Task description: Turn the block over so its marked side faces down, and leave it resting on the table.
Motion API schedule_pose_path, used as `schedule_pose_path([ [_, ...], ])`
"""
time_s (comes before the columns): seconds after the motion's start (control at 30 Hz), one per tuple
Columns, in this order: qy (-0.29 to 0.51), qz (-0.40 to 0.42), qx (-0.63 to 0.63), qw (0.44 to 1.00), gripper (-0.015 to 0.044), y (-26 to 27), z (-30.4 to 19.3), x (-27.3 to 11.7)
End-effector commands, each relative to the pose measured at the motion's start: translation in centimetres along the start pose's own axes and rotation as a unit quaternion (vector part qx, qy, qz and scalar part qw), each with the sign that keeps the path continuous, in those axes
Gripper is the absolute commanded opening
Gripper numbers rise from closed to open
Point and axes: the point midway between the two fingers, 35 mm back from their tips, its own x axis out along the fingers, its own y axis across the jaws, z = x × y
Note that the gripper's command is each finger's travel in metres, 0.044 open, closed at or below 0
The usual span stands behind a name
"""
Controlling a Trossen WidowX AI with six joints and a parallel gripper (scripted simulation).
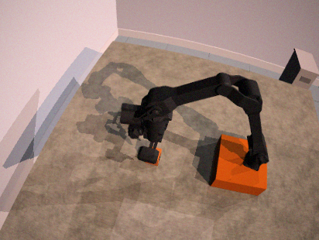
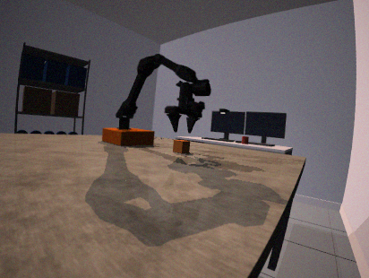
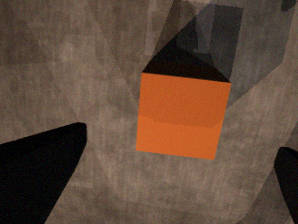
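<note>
The block (image 1: 159, 155) (image 2: 181, 146) (image 3: 182, 115) is a small orange cube resting flat on the table (image 1: 97, 209) (image 2: 54, 179) (image 3: 40, 90). Its top is plain orange in the wrist view, partly shaded, with no mark showing. A dark area lies along its far edge; I cannot tell whether it is a side face or shadow. In the top view the gripper covers much of the block. My gripper (image 2: 184, 132) (image 3: 181, 144) is open and empty, pointing down above the block. In the wrist view the block appears between the two fingertips, touching neither.
The arm stands on a large orange base block (image 1: 236, 178) (image 2: 127, 136), to the right of the small block in the top view. A table edge (image 2: 297, 188) runs down the right in the exterior view. A desk with monitors and a shelf rack stand beyond the table.
</note>
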Motion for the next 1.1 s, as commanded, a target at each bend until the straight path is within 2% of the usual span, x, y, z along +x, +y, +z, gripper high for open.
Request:
schedule_pose_path([
  [0.0,0.003,0.002,0.001,1.0,0.044,0.0,-0.1,1.4],
  [1.07,0.003,0.002,0.001,1.0,0.044,0.0,-0.2,5.6],
])
